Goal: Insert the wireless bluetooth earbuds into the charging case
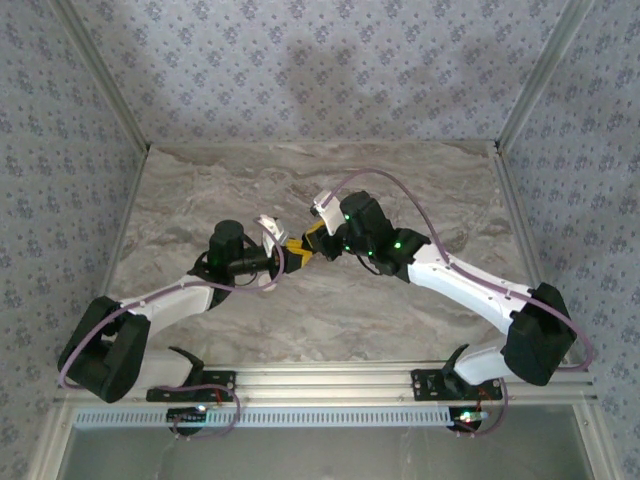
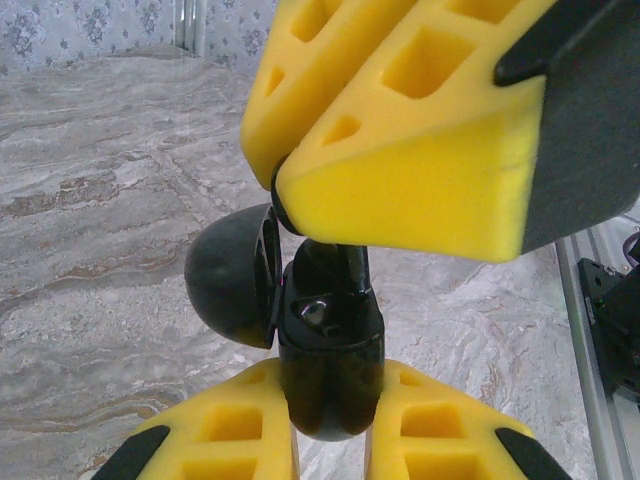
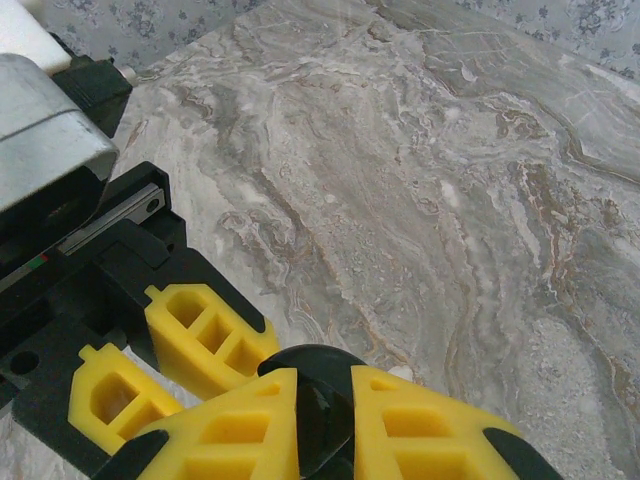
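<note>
charging case (image 2: 330,340): black and glossy, hinged open, held off the table (image 1: 400,190) above its middle, between the two grippers
lid (image 2: 225,280): domed, swung out to one side of the base, standing on edge
left gripper (image 2: 330,405): yellow fingers clamped tight on the rounded base of the case
right gripper (image 3: 322,405): fingers pinched almost together on the lid's rim, tips meeting the left gripper's nose to nose
table: grey marble pattern, bare around the arms

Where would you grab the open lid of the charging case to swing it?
Pinch the lid across its thin upper rim, coming from above. Its dome is smooth and rounded, so it offers no flat faces, and the left gripper clamps the charging case body from below.
</note>
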{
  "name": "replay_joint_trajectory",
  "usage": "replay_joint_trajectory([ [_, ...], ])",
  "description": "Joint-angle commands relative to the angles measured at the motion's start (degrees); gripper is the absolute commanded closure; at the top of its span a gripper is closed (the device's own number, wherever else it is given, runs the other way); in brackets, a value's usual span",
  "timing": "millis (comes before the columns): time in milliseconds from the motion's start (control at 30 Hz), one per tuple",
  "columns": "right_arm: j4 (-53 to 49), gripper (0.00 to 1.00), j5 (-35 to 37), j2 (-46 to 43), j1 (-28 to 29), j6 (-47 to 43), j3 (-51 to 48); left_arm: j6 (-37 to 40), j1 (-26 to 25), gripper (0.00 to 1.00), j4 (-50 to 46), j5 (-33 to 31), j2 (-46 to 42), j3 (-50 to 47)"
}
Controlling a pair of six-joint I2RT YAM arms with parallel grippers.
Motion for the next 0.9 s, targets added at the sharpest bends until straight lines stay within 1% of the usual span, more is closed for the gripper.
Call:
replay_joint_trajectory([
  [0,-1.8,0.81,-0.1,0.2,0.7,-1.5,-0.1,-0.6,-0.3,0.91,3.2,0.8,-1.7,1.8],
  [133,-0.6,0.81,2.9,0.4,0.8,-0.7,-0.4,-0.9,-0.3,0.91,3.4,1.0,-2.0,1.8],
  [367,3.8,0.82,5.8,0.6,0.8,-0.3,-1.2,-1.2,-0.3,0.91,3.7,1.2,-2.2,1.6],
  [600,5.6,0.82,5.8,1.4,1.0,-0.1,-1.2,-1.9,-0.4,0.91,4.5,1.0,-2.3,1.6],
  [867,2.4,0.82,2.9,-1.6,1.3,-2.0,-3.1,-2.1,-0.3,0.91,5.2,0.0,-2.8,1.4],
])
